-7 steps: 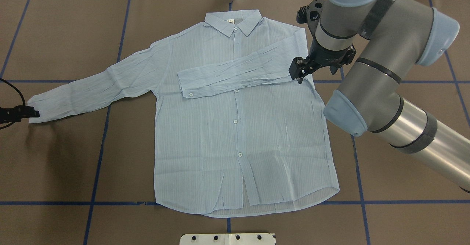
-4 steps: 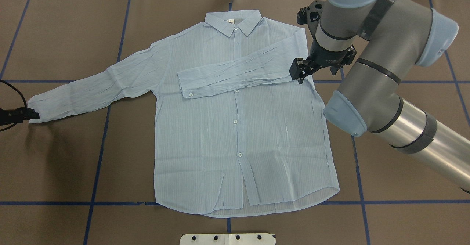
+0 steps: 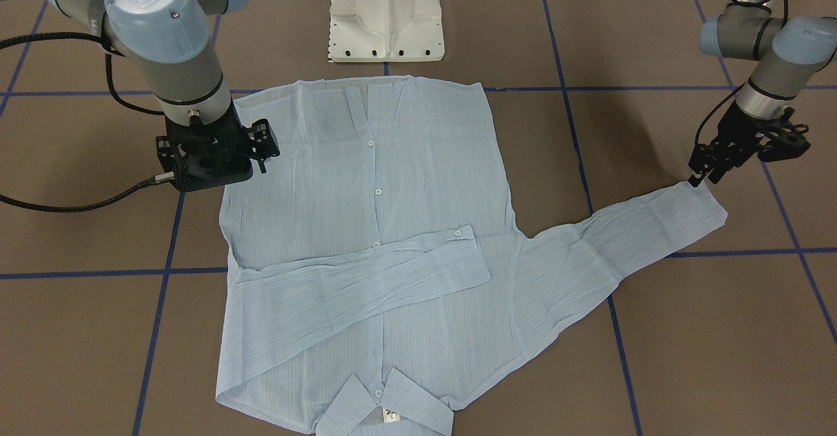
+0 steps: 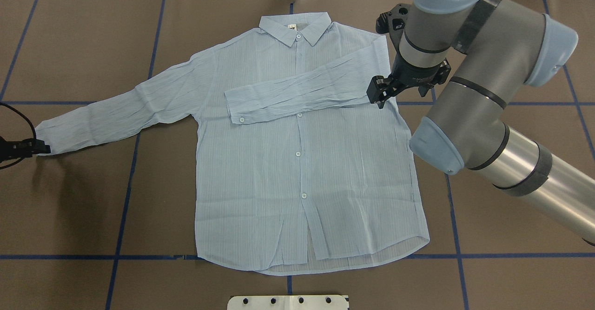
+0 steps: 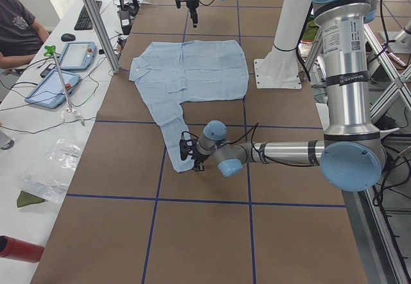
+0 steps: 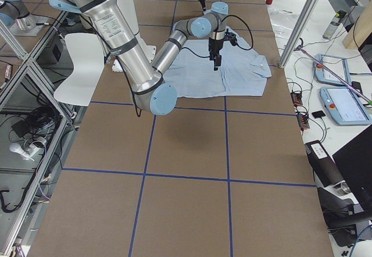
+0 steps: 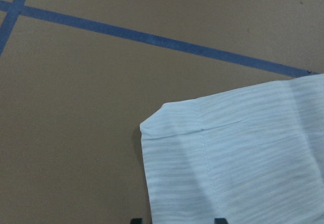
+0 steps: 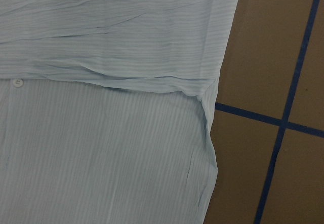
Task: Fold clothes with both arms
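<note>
The light-blue collared shirt (image 4: pixel 297 161) lies flat and buttoned, collar at the far side. One sleeve (image 4: pixel 302 89) is folded across the chest. The other sleeve (image 4: pixel 116 115) stretches out to the left, its cuff (image 3: pixel 700 210) flat on the table. My left gripper (image 4: pixel 44 148) (image 3: pixel 698 180) is low at that cuff's end. In the left wrist view its open fingertips (image 7: pixel 218 220) straddle the cuff (image 7: pixel 243 158). My right gripper (image 4: pixel 380 97) (image 3: pixel 209 161) hovers over the shirt's side edge by the sleeve fold (image 8: pixel 202 84). It holds nothing, and I read it as open.
The white pedestal base (image 3: pixel 386 14) stands just past the shirt's hem. Blue tape lines (image 4: pixel 125 184) cross the brown table cover. In the left side view a seated person (image 5: pixel 19 30), tablets (image 5: pixel 77 56) and a metal post (image 5: pixel 96 20) are along the left.
My left gripper has crept slightly toward the robot's side at the cuff's end. The right wrist has stayed put. The shirt has not moved.
</note>
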Available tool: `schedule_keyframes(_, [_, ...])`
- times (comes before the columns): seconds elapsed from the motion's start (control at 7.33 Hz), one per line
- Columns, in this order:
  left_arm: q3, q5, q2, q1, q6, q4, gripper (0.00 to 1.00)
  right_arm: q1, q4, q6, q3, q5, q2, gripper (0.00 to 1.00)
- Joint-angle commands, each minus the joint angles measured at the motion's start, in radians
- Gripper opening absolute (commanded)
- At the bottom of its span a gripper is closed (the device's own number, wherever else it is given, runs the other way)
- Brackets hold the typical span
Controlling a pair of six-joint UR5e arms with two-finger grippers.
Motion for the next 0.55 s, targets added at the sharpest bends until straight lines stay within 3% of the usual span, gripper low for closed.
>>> schedule_keyframes(0.0, [0.001,0.0,0.001,0.006,0.0,0.001,0.55,0.0,0.0,0.0,0.0,-0.002,-0.002,1.0])
schedule_keyframes(0.41, [0.005,0.0,0.001,0.008,0.0,0.001,0.53,0.0,0.0,0.002,0.0,0.0,0.0,1.0])
